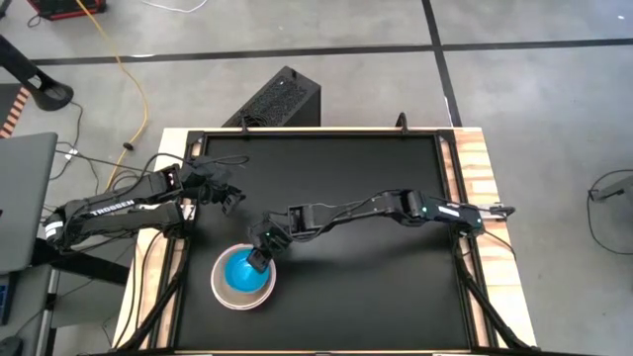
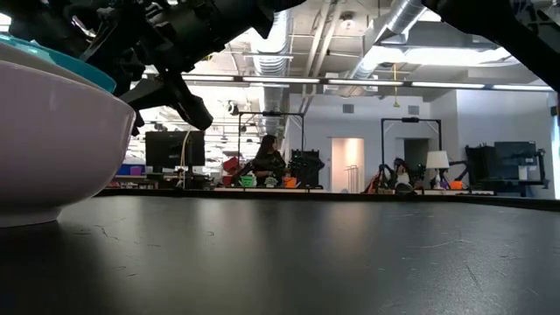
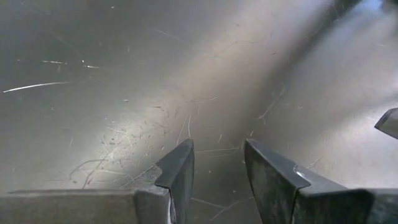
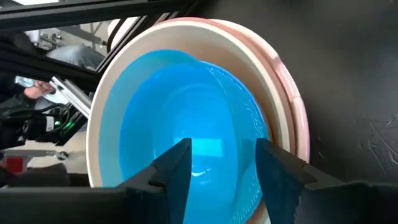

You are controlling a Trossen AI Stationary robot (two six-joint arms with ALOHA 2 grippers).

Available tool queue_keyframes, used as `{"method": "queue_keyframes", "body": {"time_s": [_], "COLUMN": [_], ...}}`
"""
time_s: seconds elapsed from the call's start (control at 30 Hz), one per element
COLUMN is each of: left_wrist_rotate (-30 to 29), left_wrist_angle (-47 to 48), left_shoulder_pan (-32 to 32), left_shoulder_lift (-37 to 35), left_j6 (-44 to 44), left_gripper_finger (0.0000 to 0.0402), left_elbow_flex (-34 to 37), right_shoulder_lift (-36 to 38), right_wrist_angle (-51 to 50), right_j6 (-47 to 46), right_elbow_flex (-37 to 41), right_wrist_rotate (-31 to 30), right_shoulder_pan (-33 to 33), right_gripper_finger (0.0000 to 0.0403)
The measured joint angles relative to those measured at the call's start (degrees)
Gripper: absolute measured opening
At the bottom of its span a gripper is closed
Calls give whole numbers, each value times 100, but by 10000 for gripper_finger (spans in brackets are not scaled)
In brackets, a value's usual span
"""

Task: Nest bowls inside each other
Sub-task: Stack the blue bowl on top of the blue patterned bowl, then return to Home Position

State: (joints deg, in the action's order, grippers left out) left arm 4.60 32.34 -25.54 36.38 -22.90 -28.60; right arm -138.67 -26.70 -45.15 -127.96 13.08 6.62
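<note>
The bowls stand nested in one stack (image 1: 243,279) near the table's front left. The low view shows the stack's white outer wall (image 2: 52,149) resting by its base on the black tabletop, with a teal rim (image 2: 83,72) above it. In the right wrist view a pink rim (image 4: 297,106) and a beige rim (image 4: 186,26) ring the blue hollow (image 4: 186,112). My right gripper (image 4: 221,167) is open over that hollow, slanting down, with nothing between its fingers. My left gripper (image 3: 217,168) is open above bare tabletop, toward the far left of the stack (image 1: 229,198).
The black tabletop (image 1: 376,287) has a raised dark frame and wooden side strips (image 1: 480,178). There is free room at its middle and right. A black box (image 1: 282,99) stands on the floor beyond the far edge. People and benches show far behind in the low view.
</note>
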Motion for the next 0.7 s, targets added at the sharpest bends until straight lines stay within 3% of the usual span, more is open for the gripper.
{"method": "queue_keyframes", "body": {"time_s": [0.4,0.7], "left_wrist_rotate": [-96,-160], "left_wrist_angle": [-3,-35], "left_shoulder_pan": [0,6], "left_shoulder_lift": [-1,-9], "left_j6": [-5,-27], "left_gripper_finger": [130,130], "left_elbow_flex": [0,0], "right_shoulder_lift": [523,1548], "right_wrist_angle": [-646,-2359], "right_j6": [358,1372], "right_elbow_flex": [-9,7], "right_wrist_rotate": [283,223], "right_shoulder_pan": [-295,-414], "right_gripper_finger": [180,179]}}
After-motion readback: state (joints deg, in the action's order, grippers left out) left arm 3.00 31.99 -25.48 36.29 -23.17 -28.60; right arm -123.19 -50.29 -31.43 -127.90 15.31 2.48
